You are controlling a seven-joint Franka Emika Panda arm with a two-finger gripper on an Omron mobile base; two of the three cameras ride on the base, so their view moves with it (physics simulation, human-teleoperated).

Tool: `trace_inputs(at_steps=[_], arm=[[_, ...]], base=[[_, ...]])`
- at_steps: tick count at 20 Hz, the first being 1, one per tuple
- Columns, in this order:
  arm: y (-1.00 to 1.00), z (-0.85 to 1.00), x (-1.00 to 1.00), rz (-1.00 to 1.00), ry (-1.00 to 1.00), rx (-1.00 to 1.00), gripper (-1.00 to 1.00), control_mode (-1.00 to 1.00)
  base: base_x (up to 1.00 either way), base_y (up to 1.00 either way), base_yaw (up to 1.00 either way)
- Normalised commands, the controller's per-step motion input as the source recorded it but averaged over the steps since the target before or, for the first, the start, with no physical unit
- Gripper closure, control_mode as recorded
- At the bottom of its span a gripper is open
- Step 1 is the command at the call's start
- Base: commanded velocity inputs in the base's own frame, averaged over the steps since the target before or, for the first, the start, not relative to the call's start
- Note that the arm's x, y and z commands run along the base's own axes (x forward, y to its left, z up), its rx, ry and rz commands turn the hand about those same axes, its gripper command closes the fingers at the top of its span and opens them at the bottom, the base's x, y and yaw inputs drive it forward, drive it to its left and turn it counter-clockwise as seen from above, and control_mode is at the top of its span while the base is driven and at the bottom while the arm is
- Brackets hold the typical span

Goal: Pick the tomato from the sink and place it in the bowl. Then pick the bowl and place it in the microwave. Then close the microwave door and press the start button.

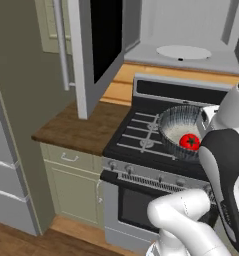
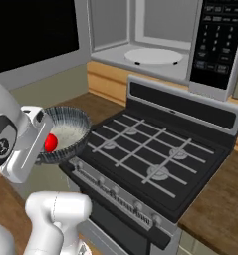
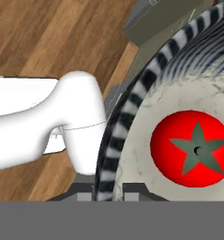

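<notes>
My gripper (image 3: 108, 190) is shut on the ribbed rim of the dark grey bowl (image 3: 128, 115), with the rim passing between the two fingertips. Inside the pale bowl lies the red tomato (image 3: 195, 149), green star up. From the base views the bowl (image 1: 177, 125) (image 2: 65, 130) hangs tilted over the stove's front left corner with the tomato (image 1: 190, 141) (image 2: 50, 143) in it, and the gripper (image 2: 41, 148) grips its near rim. Above, the microwave (image 2: 155, 30) stands open, its white turntable plate (image 1: 183, 52) bare. The microwave door (image 1: 103, 45) is swung out to the left. The sink is out of view.
A black gas stove (image 2: 150, 147) with grey grates sits under the bowl, between wooden counters (image 1: 76, 127). The dark keypad panel (image 2: 217, 42) is at the microwave's right. A tall grey fridge (image 1: 11, 165) stands at the far left. Wooden floor lies below.
</notes>
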Motion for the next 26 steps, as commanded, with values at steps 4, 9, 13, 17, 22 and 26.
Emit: trace_inputs(at_steps=[4,9,13,17,22,26], arm=[[0.0,0.0,0.0,0.0,0.0,0.0,1.0,1.0],[0.0,0.0,0.0,0.0,0.0,0.0,1.0,1.0],[0.0,0.0,0.0,0.0,0.0,0.0,1.0,1.0],[0.0,0.0,0.0,0.0,0.0,0.0,1.0,1.0],[0.0,0.6,-0.16,-0.01,-0.23,0.0,1.0,-1.0],[0.0,0.81,0.0,-0.03,-0.36,0.0,1.0,-1.0]], base=[[0.72,0.01,-0.02],[0.78,-0.01,-0.1],[0.2,0.0,-0.19],[0.0,0.0,-0.02],[-0.02,0.0,0.0],[0.0,0.0,0.0]])
